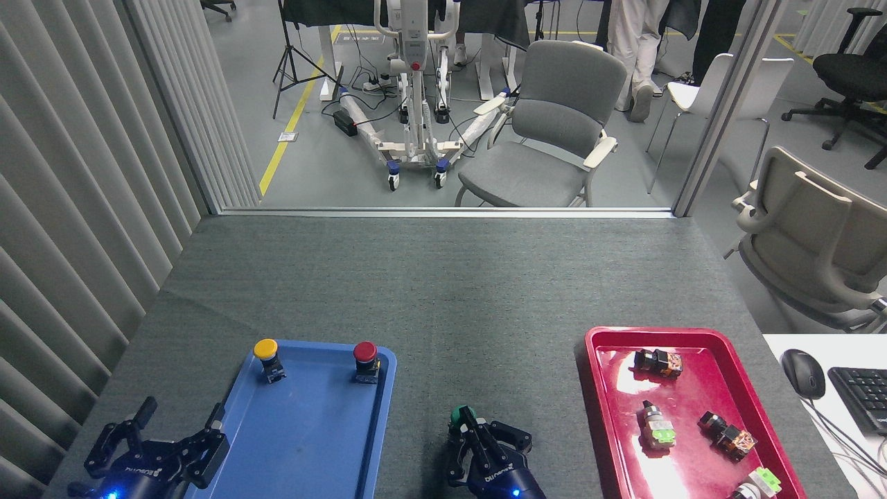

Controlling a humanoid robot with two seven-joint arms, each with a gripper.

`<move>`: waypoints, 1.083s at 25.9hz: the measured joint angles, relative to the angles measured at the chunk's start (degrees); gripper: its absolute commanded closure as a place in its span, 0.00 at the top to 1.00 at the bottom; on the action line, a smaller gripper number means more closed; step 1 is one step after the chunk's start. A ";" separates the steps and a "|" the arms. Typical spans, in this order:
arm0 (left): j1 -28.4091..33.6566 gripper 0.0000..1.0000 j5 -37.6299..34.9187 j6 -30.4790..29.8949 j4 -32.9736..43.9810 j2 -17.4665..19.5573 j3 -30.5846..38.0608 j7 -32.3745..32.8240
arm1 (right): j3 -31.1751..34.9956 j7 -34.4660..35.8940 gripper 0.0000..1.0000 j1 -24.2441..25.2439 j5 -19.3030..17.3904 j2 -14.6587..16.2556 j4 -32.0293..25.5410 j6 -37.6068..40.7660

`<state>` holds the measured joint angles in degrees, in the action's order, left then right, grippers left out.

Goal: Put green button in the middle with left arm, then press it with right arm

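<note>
Head view: right gripper (470, 424) bears down on the green button (457, 416) on the grey cloth table cover (443, 291), between the two trays.

Its fingers are drawn together over the cap, grasping nothing; only a sliver of green shows, so contact looks likely but cannot be confirmed. The button stands near the table's front edge, between the blue tray (305, 443) and the red tray (693, 409). The left gripper (177, 430), fingers spread and empty, hangs at the blue tray's front-left corner. The yellow button (266, 349) and red button (365, 353) stand along that tray's far edge.
</note>
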<state>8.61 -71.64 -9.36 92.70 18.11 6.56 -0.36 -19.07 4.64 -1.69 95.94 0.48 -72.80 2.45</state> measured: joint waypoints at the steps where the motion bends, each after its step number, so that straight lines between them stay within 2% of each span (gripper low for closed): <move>1: -0.01 0.99 0.00 0.08 -0.02 -0.01 0.01 0.01 | -0.06 0.26 0.00 0.01 -0.12 0.12 0.40 -0.16; 7: -0.01 0.99 0.31 0.74 -0.28 0.86 0.01 0.01 | -0.46 2.27 0.00 -0.06 -0.68 0.37 2.04 -1.97; 12: -0.07 0.99 3.42 0.97 -0.77 2.65 -0.08 -0.04 | -0.55 1.17 0.00 0.03 -2.15 -0.01 -0.92 -4.04; 17: -0.08 0.99 4.90 1.03 -0.64 3.46 -0.07 -0.13 | -0.43 4.27 0.01 -0.08 -3.37 -0.28 -3.27 -5.19; 19: -0.08 0.99 5.04 0.99 -0.61 3.55 -0.06 -0.14 | -0.31 4.88 0.05 -0.07 -3.87 -0.03 -3.75 -5.91; 20: -0.08 0.99 5.08 0.97 -0.61 3.56 -0.06 -0.15 | -0.19 5.09 0.12 -0.07 -4.13 0.11 -3.94 -6.25; 21: -0.08 0.99 5.10 0.94 -0.60 3.57 -0.06 -0.16 | 0.02 5.19 0.27 -0.02 -4.46 0.36 -4.11 -6.68; 22: -0.08 0.99 5.11 0.92 -0.60 3.58 -0.06 -0.16 | 0.27 5.30 0.55 0.09 -4.81 0.70 -4.23 -7.14; 23: -0.08 0.99 5.12 0.92 -0.59 3.59 -0.06 -0.19 | 0.80 5.59 0.88 0.22 -5.32 1.28 -4.34 -7.88; 24: -0.06 0.99 5.14 0.92 -0.55 3.61 -0.06 -0.27 | 1.59 5.93 1.00 0.42 -5.94 2.05 -4.42 -8.62; 28: 0.32 0.99 5.18 1.71 -0.17 3.60 -0.01 -0.95 | 5.53 8.60 1.00 2.11 -10.98 6.18 -5.48 -9.71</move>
<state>8.93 -66.46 -7.65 92.53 21.71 6.55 -1.31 -13.55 13.24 0.41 84.95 6.66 -78.28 -7.26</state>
